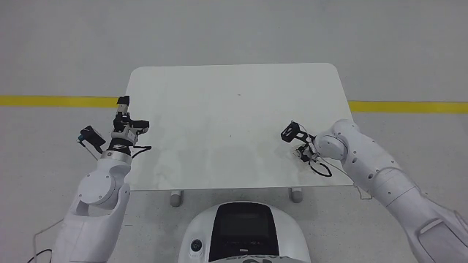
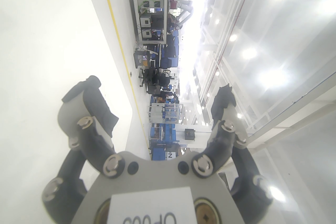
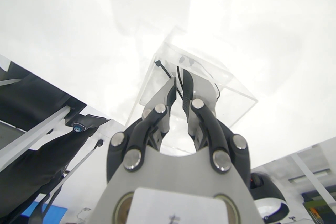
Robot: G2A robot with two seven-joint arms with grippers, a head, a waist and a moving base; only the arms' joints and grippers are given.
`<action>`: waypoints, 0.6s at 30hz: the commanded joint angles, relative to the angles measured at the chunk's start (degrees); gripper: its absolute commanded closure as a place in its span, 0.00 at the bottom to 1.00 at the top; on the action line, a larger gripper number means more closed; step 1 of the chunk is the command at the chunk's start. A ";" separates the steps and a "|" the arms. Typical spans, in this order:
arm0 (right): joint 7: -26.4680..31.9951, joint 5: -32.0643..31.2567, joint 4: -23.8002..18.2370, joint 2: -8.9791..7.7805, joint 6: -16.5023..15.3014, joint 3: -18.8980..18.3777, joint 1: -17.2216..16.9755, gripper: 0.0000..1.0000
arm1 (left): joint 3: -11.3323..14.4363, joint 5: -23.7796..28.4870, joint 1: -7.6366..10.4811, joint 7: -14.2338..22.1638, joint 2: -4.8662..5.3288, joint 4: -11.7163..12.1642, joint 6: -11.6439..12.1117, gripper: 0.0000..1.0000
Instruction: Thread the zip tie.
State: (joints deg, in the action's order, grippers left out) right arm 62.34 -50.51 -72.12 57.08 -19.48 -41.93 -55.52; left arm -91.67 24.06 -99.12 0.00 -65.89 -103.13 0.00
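Black and thin, the zip tie [image 3: 164,68] is pinched between the nearly closed fingers of the right gripper [image 3: 179,76], which is held low over the white tabletop [image 1: 234,109] towards its near right corner. Slightly farther off, at the left edge, the left gripper [image 2: 158,84] is held with its fingers spread wide.

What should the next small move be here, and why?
Probably swing the left gripper inward, towards the right gripper. The left one stands open and empty at the left edge of the white rectangular table, while the thin black zip tie sits at the right gripper, far across the tabletop.
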 commanded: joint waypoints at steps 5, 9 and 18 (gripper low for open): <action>-0.14 -0.32 0.22 0.14 0.00 -0.16 0.02 1.00 | 0.00 0.00 0.00 0.00 0.00 0.00 0.00 0.00; -0.10 -0.62 -0.29 -0.09 0.00 -0.94 -0.40 1.00 | 0.00 0.00 0.00 0.00 0.00 0.00 0.00 0.00; 0.28 -0.74 -3.35 -1.33 0.00 -3.42 -2.40 1.00 | 0.00 0.00 0.00 0.00 0.00 0.00 0.00 0.00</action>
State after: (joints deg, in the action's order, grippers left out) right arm 62.61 -51.30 -75.07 55.91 -19.48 -45.10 -57.66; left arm -91.67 24.06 -99.12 0.00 -65.89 -103.13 0.00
